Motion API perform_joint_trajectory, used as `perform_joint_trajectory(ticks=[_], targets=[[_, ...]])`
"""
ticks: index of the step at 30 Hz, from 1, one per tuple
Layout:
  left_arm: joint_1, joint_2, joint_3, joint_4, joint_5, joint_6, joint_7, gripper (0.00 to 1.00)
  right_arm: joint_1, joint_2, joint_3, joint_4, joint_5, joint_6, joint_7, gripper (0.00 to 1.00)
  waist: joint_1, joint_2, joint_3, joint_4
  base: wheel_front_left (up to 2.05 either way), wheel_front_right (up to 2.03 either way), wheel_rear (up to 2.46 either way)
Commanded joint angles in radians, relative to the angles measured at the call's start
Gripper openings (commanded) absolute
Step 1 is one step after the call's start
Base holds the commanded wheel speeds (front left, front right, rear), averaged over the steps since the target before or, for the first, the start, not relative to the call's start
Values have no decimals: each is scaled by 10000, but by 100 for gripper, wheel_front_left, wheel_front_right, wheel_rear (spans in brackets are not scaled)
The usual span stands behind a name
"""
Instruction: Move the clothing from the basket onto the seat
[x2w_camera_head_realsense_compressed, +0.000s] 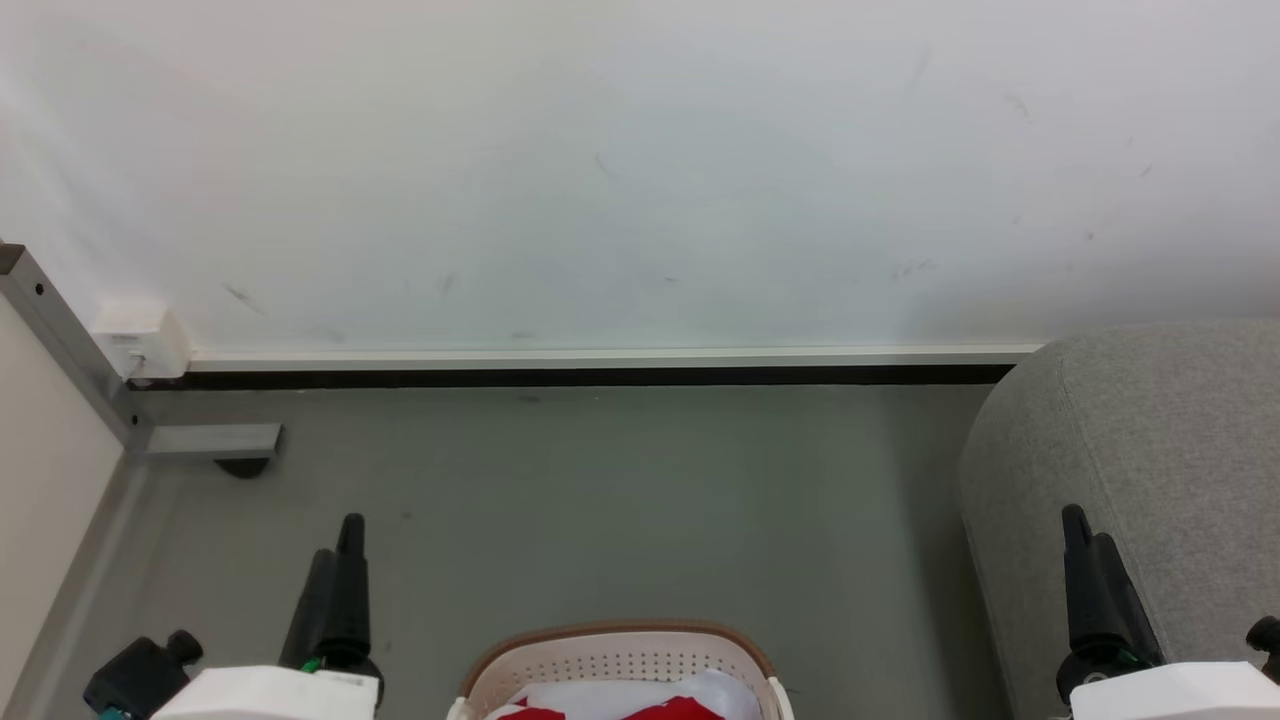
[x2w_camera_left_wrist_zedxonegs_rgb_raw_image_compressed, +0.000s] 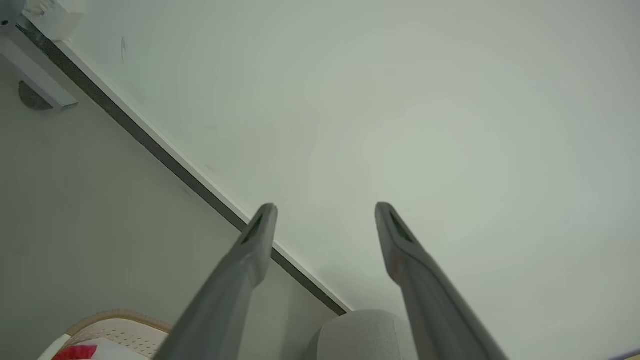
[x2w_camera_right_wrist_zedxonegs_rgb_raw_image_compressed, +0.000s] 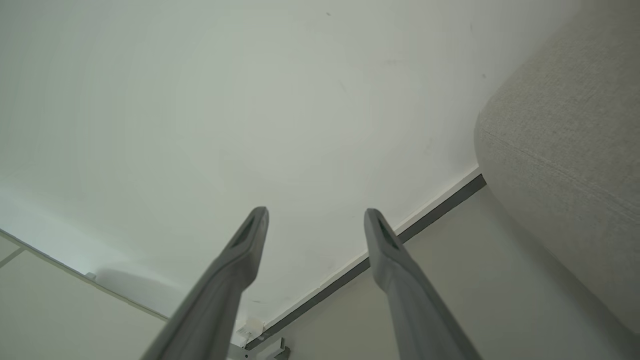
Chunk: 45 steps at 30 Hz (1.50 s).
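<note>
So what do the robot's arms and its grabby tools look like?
The left tool and right tool each have two long, dark fingers narrowing to rounded tips, with a slot-shaped hollow near each tip. They grow from black bases showing a bit of green, on pale white, boxy forearms.

I saw my right claw (x2w_camera_right_wrist_zedxonegs_rgb_raw_image_compressed: 316, 214) pointing at the white wall (x2w_camera_right_wrist_zedxonegs_rgb_raw_image_compressed: 250, 100), its two fingers spread wide. The grey seat (x2w_camera_right_wrist_zedxonegs_rgb_raw_image_compressed: 565, 135) bulged in at the right, just beside the dark baseboard (x2w_camera_right_wrist_zedxonegs_rgb_raw_image_compressed: 440, 205) and the floor (x2w_camera_right_wrist_zedxonegs_rgb_raw_image_compressed: 475, 270).
</note>
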<state>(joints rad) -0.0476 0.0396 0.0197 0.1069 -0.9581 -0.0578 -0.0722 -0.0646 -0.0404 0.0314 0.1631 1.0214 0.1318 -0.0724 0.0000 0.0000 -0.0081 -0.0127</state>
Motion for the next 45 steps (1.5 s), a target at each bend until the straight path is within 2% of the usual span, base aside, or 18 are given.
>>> perform_joint_trajectory(ticks=[1,9,22,45], targets=[[-26,84,-23,-191,316,46,-80,100,-250,-106,12,-104,-359,-7,-76,100,0,0,-5,7,0,0,0],[43,93,-144,-223,1587,340,-336,100,-270,-151,418,-79,-2165,-9,-330,100,0,0,-45,28,0,0,0],[196,104,-253,-178,3370,612,-708,100,-283,-172,788,52,-3980,-11,-707,100,0,0,-122,17,0,0,0],[297,123,-453,-101,5738,874,-1254,100,-363,-154,1356,195,-6095,-15,-1273,100,0,0,-244,-9,0,0,0]])
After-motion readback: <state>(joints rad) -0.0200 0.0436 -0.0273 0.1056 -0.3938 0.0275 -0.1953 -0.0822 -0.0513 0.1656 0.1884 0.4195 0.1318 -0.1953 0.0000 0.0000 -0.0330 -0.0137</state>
